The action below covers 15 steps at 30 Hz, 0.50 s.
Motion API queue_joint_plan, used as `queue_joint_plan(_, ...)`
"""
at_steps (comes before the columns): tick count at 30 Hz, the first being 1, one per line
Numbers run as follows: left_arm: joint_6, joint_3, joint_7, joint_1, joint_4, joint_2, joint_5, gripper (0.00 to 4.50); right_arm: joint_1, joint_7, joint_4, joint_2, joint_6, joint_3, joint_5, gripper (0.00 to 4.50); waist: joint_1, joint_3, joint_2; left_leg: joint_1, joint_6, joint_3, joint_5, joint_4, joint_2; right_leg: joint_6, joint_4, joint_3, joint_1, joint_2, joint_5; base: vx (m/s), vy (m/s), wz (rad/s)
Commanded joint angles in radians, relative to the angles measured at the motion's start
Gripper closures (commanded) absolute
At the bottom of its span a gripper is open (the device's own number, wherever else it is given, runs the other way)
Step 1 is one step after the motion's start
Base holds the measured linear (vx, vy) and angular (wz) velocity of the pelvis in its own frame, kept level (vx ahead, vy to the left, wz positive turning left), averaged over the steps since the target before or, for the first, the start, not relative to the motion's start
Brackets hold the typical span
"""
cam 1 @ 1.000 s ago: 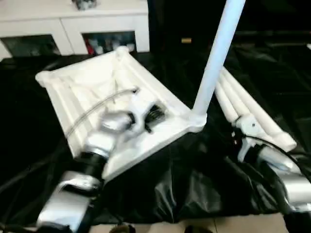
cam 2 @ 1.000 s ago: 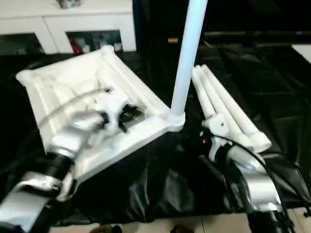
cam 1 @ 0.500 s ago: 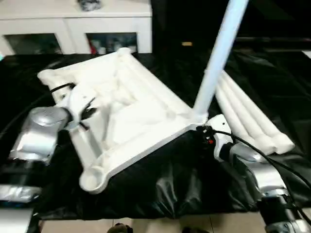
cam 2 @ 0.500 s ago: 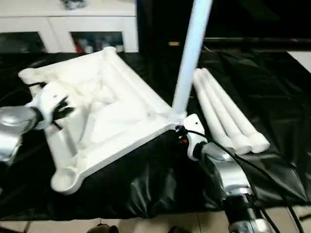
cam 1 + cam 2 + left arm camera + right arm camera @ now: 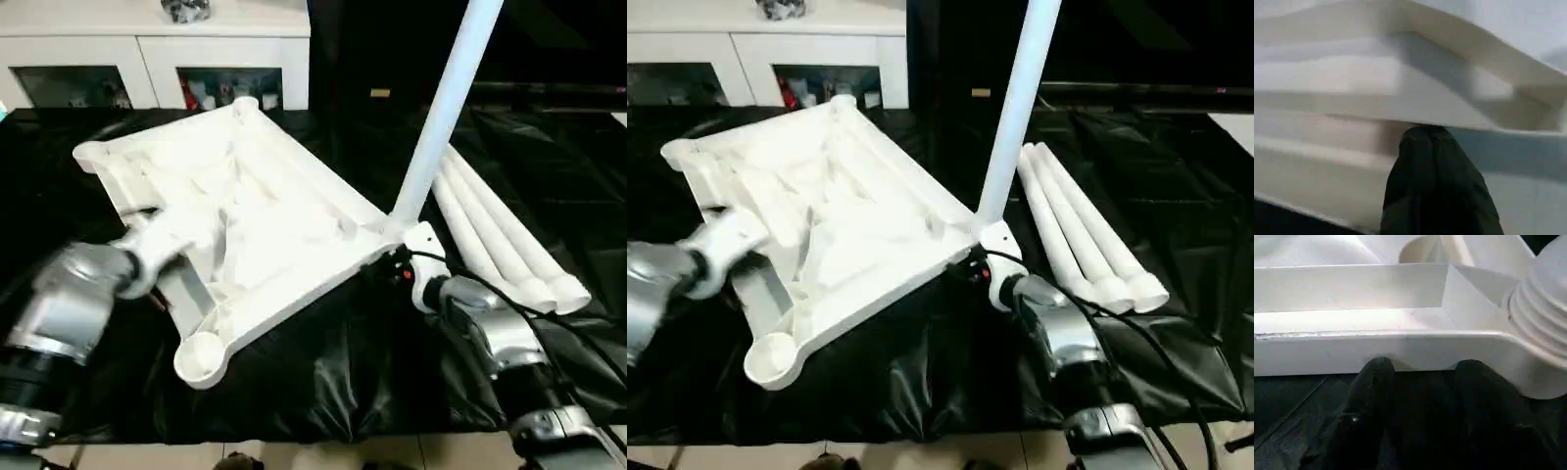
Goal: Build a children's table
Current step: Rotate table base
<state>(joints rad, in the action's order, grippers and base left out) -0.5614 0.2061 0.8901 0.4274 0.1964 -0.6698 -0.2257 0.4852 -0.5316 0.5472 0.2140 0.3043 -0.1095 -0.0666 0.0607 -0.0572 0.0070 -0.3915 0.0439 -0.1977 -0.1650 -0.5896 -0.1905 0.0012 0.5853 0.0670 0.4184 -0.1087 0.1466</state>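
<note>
Children's table lies upside down, ribbed, white, one leg upright.

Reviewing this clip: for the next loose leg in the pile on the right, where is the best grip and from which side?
Probably from above, across the shaft of the loose leg nearest the tabletop, around mid-length. The three lie flat, side by side and touching on the black sheet, so no side gap is open for a finger, and the wide ends point toward the robot, near the right gripper.

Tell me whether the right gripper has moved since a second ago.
Yes. The right gripper has moved from beside the loose legs toward the tabletop, to the corner holding the upright leg.
</note>
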Motion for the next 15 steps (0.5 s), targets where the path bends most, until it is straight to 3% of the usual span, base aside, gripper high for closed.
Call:
queue_joint_plan(1, 0.026, 0.067, 0.086, -0.014, -0.038, -0.021, 0.013, 4.5, 0.037, 0.006, 0.041, -0.014, -0.033, -0.005, 0.008, 2.52, 0.004, 0.069, 0.009, 0.028, 0.035, 0.024, -0.337, 0.083, -0.031, -0.187, -0.061, -0.035, -0.04, -0.04, 0.334, 0.0, 0.0, 0.0)
queue_joint_plan(3, 0.038, 0.082, 0.114, -0.016, -0.044, -0.03, 0.016, 4.5, 0.046, 0.01, 0.056, -0.019, -0.039, -0.004, 0.01, 2.7, 0.003, 0.069, 0.012, 0.031, 0.041, 0.023, -0.349, 0.084, -0.033, -0.186, -0.061, -0.035, -0.037, -0.037, 0.334, 0.0, 0.0, 0.0)
queue_joint_plan(8, 0.043, 0.129, 0.281, -0.035, -0.143, -0.057, 0.101, 4.5, 0.084, 0.021, 0.119, -0.036, -0.07, 0.003, 0.013, 2.99, 0.001, 0.066, 0.005, 0.033, 0.048, 0.024, -0.371, 0.084, -0.032, -0.186, -0.061, -0.037, -0.035, -0.038, 0.371, 0.0, 0.0, 0.0)
queue_joint_plan(9, 0.04, 0.136, 0.314, -0.04, -0.177, -0.053, 0.131, 4.5, 0.091, 0.024, 0.133, -0.04, -0.078, 0.003, 0.015, 3.23, 0.001, 0.066, 0.005, 0.033, 0.05, 0.024, -0.374, 0.084, -0.033, -0.191, -0.061, -0.038, -0.035, -0.041, 0.385, 0.0, 0.0, 0.0)
queue_joint_plan(11, 0.016, 0.149, 0.342, -0.04, -0.228, -0.024, 0.176, 4.5, 0.106, 0.026, 0.163, -0.046, -0.096, 0.005, 0.018, 3.28, 0.0, 0.064, 0.006, 0.035, 0.053, 0.022, -0.386, 0.084, -0.032, -0.192, -0.062, -0.039, -0.032, -0.037, 0.384, 0.0, 0.0, 0.0)
queue_joint_plan(15, -0.028, 0.177, 0.354, -0.034, -0.283, 0.028, 0.215, 4.5, 0.121, 0.026, 0.19, -0.053, -0.112, 0.005, 0.019, 3.68, -0.002, 0.067, 0.003, 0.028, 0.048, 0.021, -0.351, 0.082, -0.032, -0.202, -0.055, -0.039, -0.042, -0.036, 0.343, 0.0, 0.0, 0.0)
